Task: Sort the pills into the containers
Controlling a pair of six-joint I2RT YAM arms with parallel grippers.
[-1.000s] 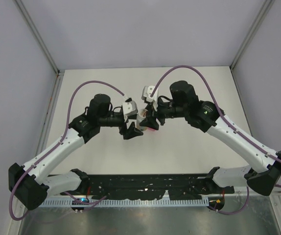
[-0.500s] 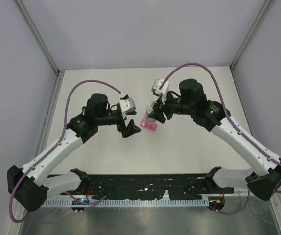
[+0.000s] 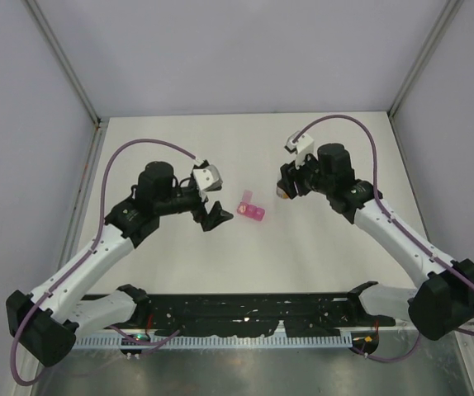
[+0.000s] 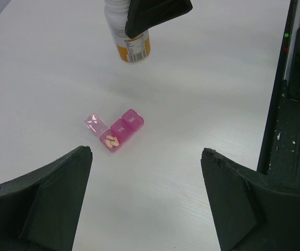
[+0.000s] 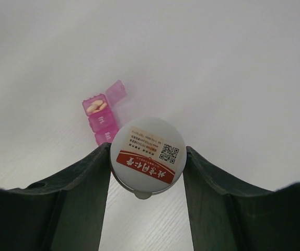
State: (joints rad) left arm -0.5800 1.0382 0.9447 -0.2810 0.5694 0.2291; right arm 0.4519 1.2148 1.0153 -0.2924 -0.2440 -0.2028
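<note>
My right gripper is clamped on the white bottle, right of the pink pill box and apart from it. My left gripper stands wide, left of the box. Its open end compartment holds pills. Tilt the bottle only directly above the box.

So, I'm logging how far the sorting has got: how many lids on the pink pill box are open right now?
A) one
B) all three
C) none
A: the pink pill box has only its end lid flipped up, with pale pills lying in that compartment, while the lids marked Fri and Sat are shut.
</note>
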